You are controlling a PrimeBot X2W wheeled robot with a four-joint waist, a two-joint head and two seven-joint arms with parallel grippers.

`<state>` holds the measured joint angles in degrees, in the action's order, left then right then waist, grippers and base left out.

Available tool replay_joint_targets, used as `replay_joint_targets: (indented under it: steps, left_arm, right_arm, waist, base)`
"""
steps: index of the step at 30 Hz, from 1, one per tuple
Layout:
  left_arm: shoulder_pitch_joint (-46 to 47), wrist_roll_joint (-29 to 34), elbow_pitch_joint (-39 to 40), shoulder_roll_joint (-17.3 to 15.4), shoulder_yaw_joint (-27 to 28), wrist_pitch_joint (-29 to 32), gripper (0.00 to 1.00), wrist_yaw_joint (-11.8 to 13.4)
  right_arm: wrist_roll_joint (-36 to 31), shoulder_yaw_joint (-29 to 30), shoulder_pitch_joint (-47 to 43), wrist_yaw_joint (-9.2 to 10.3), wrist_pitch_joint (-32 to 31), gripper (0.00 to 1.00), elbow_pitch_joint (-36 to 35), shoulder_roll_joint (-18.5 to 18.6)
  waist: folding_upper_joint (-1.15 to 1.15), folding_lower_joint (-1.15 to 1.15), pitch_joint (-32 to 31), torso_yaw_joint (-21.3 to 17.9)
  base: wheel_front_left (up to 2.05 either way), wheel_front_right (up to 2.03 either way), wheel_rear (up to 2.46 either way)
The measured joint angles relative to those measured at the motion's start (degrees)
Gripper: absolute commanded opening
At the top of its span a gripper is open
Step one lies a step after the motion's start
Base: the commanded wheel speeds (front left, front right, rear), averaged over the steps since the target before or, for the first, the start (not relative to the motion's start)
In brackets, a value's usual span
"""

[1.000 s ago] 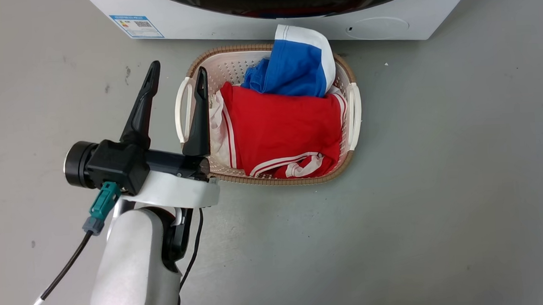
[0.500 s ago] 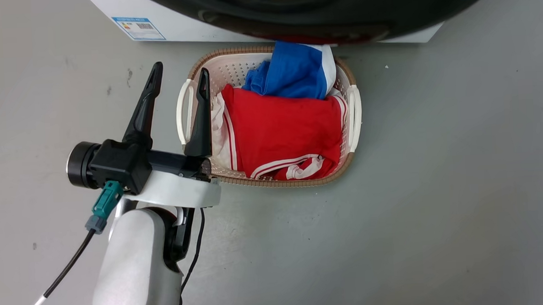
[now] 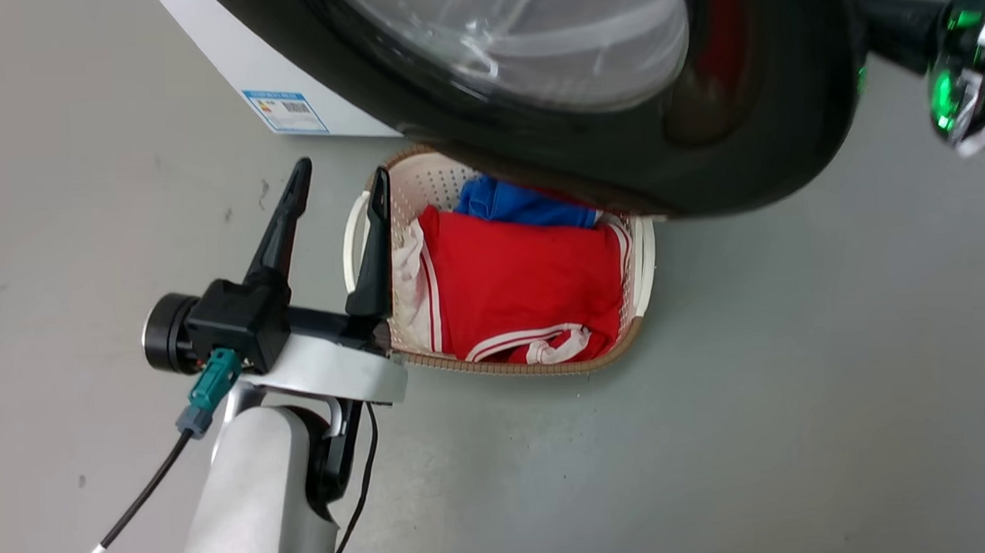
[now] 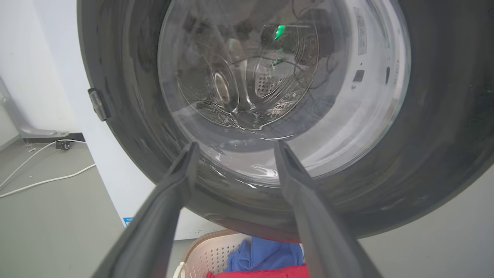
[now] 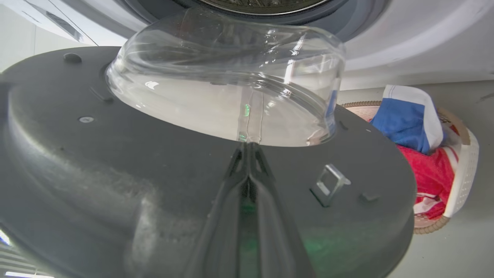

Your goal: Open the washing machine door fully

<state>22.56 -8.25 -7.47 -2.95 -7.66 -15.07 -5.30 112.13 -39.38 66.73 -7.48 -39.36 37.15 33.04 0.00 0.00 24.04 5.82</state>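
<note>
Grey concrete floor runs under everything, with two white cables (image 4: 46, 180) trailing across it at the far left of the left wrist view. Next comes the white washing machine body (image 4: 119, 181), bearing one blue-edged label sticker (image 3: 286, 111) near its bottom corner. The left gripper (image 3: 340, 171) hovers low over the floor, its two long dark fingers spread wide with nothing between them. In the head view the inner finger crosses the left handle of the one cream perforated plastic laundry basket (image 3: 426, 184) with a brown woven rim. That basket holds one red garment with white stripes (image 3: 526, 283) and one blue garment (image 3: 514, 205).

The washing machine door (image 3: 769, 131), one large round glossy black disc, is swung out from the washer's front. Its left side sits close to the machine, and its right edge reaches over the far end of the basket, hiding part of the blue garment. Its one clear glass bowl window (image 5: 224, 88) bulges from the matt grey inner face, and one small metal latch loop (image 5: 330, 183) sits near the free edge. The right gripper (image 5: 249, 148) lies against that inner face, fingers pressed together with nothing visible between them, tips at the foot of the glass bowl. Farthest right in the head view, the right arm's dark wrist (image 3: 960, 48) glows green just beyond the door's rim.
</note>
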Motion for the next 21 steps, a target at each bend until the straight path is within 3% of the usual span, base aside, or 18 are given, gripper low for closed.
replay_joint_targets:
  steps: [13, 21]
  left_arm:
    - [-7.1, -0.1, -3.4, 0.0, -1.0, 0.0, 1.00, -0.1]
    - [-10.7, -1.2, -4.9, 0.0, -2.3, 0.0, 1.00, 0.3]
  right_arm:
    - [7.8, -8.7, -16.1, 0.08, 7.2, 0.00, -18.8, 5.0]
    - [10.6, -14.0, -21.4, 0.08, 13.7, 0.00, -26.8, 5.7]
  waist:
    - [0.00, 0.00, -9.2, 1.4]
    - [0.00, -0.01, -14.5, 3.6]
  base:
    - [0.00, 0.00, 0.00]
    - [0.00, 0.00, 0.00]
